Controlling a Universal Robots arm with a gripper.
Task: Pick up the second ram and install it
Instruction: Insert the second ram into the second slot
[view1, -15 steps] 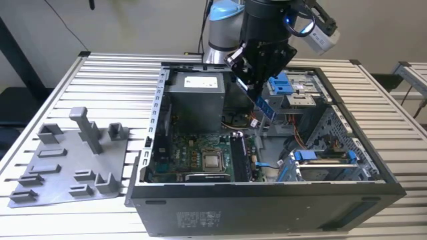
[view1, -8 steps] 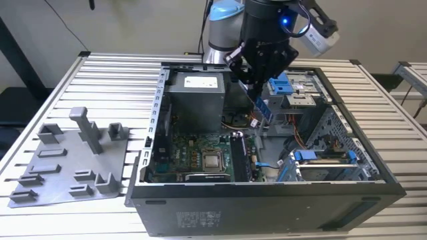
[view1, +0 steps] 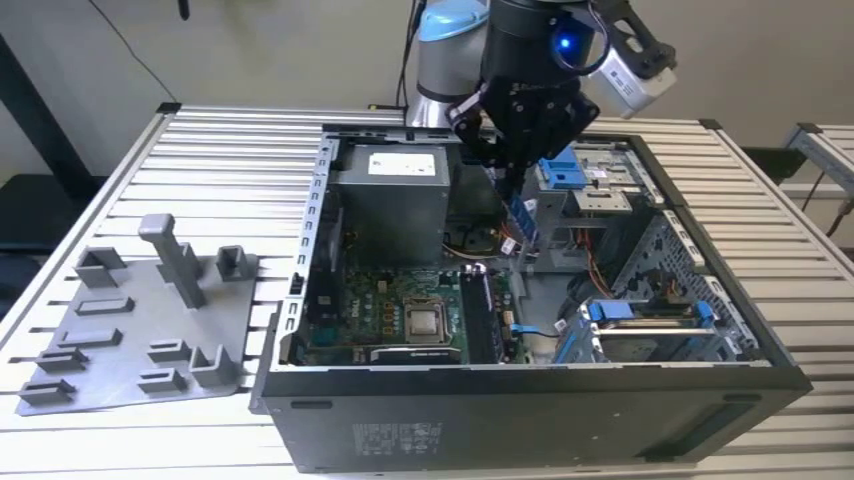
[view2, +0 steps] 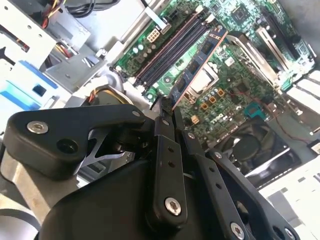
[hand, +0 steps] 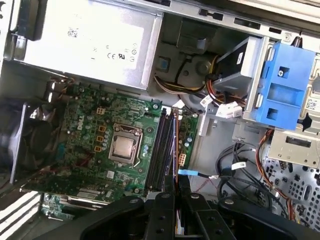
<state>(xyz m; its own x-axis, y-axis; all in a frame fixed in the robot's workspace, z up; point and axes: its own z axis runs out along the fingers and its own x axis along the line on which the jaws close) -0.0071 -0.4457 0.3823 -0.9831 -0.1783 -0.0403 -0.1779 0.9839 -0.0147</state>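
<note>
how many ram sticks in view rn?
1: the second ram, clamped in the gripper above the motherboard slots. Another may be seated in those slots; I cannot tell.

second ram (view2: 197, 66): dark blue, black chips | motherboard (hand: 90, 122): green | drive bracket (hand: 287, 85): blue | fixture plate (view1: 134, 327): grey

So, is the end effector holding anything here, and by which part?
Yes: the end effector grips the second ram by its middle, one end projecting out over the motherboard.

The second ram (view2: 194, 67) edge-on in the gripper (view2: 166, 111), above motherboard slots (view2: 170, 50).
</note>
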